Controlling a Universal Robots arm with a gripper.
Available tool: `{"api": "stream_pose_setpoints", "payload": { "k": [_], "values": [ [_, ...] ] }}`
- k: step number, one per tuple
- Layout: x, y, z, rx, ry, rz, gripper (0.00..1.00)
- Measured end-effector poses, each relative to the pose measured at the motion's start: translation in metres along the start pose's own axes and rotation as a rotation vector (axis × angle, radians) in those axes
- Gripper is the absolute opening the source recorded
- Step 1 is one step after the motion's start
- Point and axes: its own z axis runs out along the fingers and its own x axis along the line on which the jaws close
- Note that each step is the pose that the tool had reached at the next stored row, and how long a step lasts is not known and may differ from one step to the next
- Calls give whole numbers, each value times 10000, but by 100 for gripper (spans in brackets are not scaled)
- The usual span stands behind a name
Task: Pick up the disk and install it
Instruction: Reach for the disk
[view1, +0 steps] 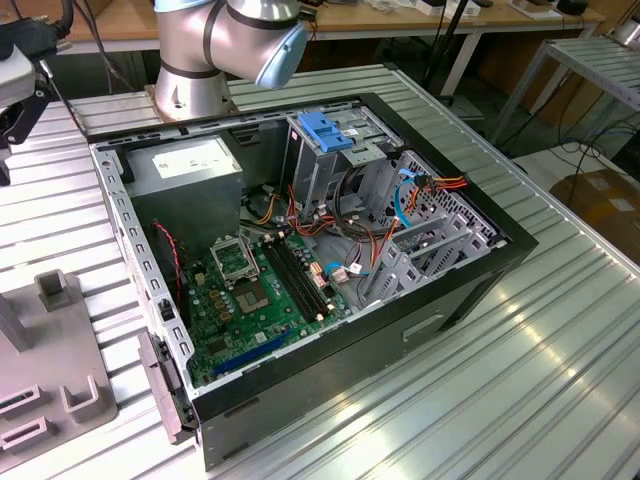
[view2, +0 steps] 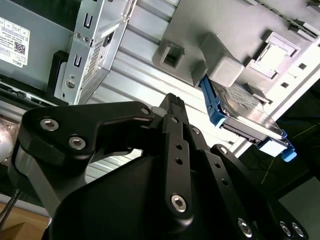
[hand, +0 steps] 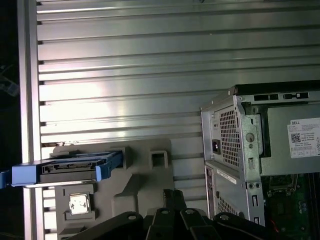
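The disk (view2: 246, 116) is a silver-grey drive in a blue bracket, standing on edge in a slot of the grey fixture (view2: 220, 25). In the first wrist view the disk (hand: 70, 167) rests on the same fixture (hand: 142, 185), with blue tabs at both ends. My gripper (view2: 172, 100) is black, its fingertips together with nothing between them. It hangs over the ribbed table beside the fixture, apart from the disk. In the first wrist view the gripper (hand: 173, 194) sits between the fixture and the computer case.
An open computer case (view1: 330, 372) lies on the ribbed aluminium table (view1: 540, 380), with its motherboard (view1: 255, 290) exposed. Inside are a metal drive cage with a blue handle (view1: 325, 130), a grey power supply box (view1: 185, 170) and loose cables (view1: 430, 185). The arm's base (view1: 190, 70) stands behind it.
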Motion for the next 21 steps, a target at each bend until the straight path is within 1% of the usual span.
{"api": "stream_pose_setpoints", "payload": {
  "k": [7,10,19,21],
  "values": [
    [63,-5,-2,1,2,0,10],
    [112,-9,-3,0,0,-1,10],
    [204,-16,-5,0,1,0,10],
    [249,-19,-6,0,1,0,10]
  ]
}}
